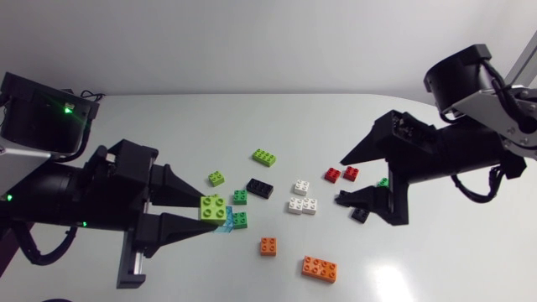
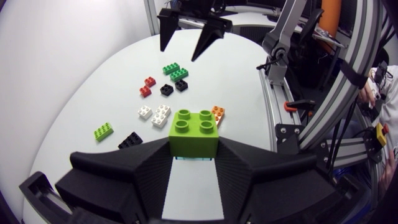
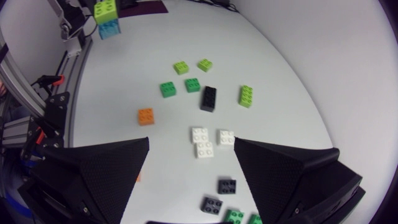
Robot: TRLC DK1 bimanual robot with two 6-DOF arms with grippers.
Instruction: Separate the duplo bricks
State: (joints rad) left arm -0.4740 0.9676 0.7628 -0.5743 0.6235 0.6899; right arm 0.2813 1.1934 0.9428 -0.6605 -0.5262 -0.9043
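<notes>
My left gripper (image 1: 211, 211) is shut on a stack of two duplo bricks, a lime brick (image 1: 213, 205) on top of a light blue brick (image 1: 226, 222). In the left wrist view the lime brick (image 2: 194, 130) sits between the fingers, the blue one mostly hidden under it. My right gripper (image 1: 339, 180) stands open and empty over the loose bricks, near two red bricks (image 1: 341, 174) and a black brick (image 1: 359, 215). In the right wrist view the white bricks (image 3: 203, 142) lie just ahead of its fingertips, and the held stack (image 3: 107, 17) is far ahead.
Several loose bricks lie mid-table: a lime one (image 1: 265, 157), a smaller lime one (image 1: 218, 178), green ones (image 1: 240, 197), a black one (image 1: 260, 188), white ones (image 1: 303, 205), and orange ones (image 1: 268, 245) (image 1: 320, 268) toward the front edge.
</notes>
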